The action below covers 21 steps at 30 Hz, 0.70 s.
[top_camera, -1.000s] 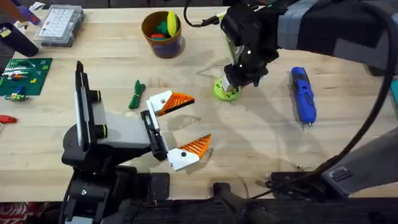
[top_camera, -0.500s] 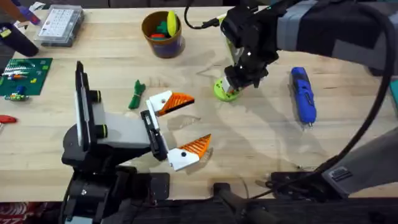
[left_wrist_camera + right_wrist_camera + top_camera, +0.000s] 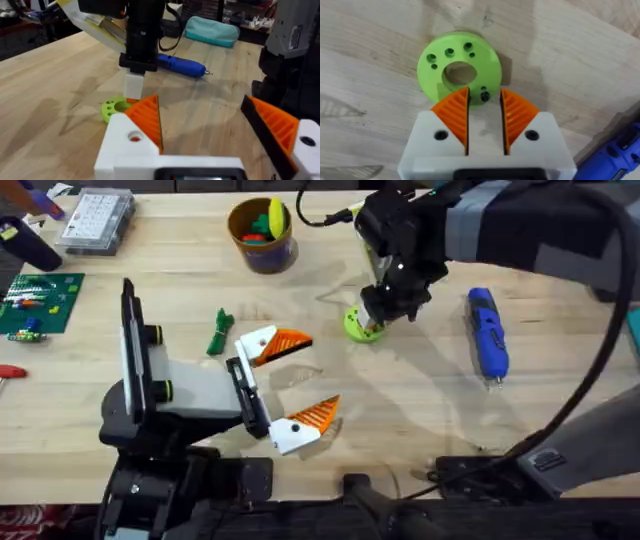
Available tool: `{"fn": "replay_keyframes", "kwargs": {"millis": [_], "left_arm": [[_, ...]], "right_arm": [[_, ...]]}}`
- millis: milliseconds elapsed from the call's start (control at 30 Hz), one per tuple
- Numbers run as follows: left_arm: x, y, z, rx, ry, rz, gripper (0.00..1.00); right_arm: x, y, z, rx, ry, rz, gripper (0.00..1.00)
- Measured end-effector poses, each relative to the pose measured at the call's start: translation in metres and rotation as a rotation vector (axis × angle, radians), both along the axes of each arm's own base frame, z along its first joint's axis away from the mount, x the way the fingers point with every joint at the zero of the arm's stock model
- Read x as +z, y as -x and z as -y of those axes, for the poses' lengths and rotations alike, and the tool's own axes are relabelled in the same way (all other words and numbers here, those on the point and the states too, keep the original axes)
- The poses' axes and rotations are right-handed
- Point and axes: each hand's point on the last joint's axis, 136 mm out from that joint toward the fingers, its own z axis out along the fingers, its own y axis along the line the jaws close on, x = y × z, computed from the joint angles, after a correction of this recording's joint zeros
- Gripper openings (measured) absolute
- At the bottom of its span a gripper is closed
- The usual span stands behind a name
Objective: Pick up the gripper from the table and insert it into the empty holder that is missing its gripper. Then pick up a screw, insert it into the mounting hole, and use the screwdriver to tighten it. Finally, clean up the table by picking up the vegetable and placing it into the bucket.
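My right gripper [image 3: 380, 312] hangs straight over a lime-green ring with holes [image 3: 360, 328], its orange pads a narrow gap apart. In the right wrist view the right gripper [image 3: 485, 102] has its tips at the ring's [image 3: 455, 62] near edge. A small dark screw [image 3: 484, 94] sits in the ring between them, touching neither pad. The blue screwdriver [image 3: 487, 332] lies to the right of the ring. The dark green vegetable [image 3: 219, 331] lies left of my left gripper [image 3: 300, 380], which stands wide open and empty. At the back stands the brown and purple bucket [image 3: 262, 235].
A clear compartment box [image 3: 97, 220] and a green circuit board [image 3: 35, 302] sit at the far left. A teal pouch [image 3: 212, 31] lies beyond the screwdriver [image 3: 181, 65]. Bare wood stretches between the ring and the table's front edge.
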Motion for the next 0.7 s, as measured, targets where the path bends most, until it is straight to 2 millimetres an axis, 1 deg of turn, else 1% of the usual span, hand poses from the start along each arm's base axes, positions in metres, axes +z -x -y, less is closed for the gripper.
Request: {"fn": "replay_keyframes", "kwargs": {"millis": [133,267,433,633,700], "left_arm": [[0.0,0.0,0.0,0.0,0.0,0.0,0.99],[0.0,0.0,0.0,0.0,0.0,0.0,0.99],[0.0,0.0,0.0,0.0,0.0,0.0,0.99],[0.0,0.0,0.0,0.0,0.0,0.0,0.99],[0.0,0.0,0.0,0.0,0.0,0.0,0.99]], "right_arm": [[0.0,0.0,0.0,0.0,0.0,0.0,0.294],[0.0,0.0,0.0,0.0,0.0,0.0,0.187],[0.0,0.0,0.0,0.0,0.0,0.0,0.123],[-0.0001,0.0008,0.0005,0.0,0.002,-0.003,0.112],[-0.0001,0.0009,0.0005,0.0,0.002,-0.004,0.095]]}}
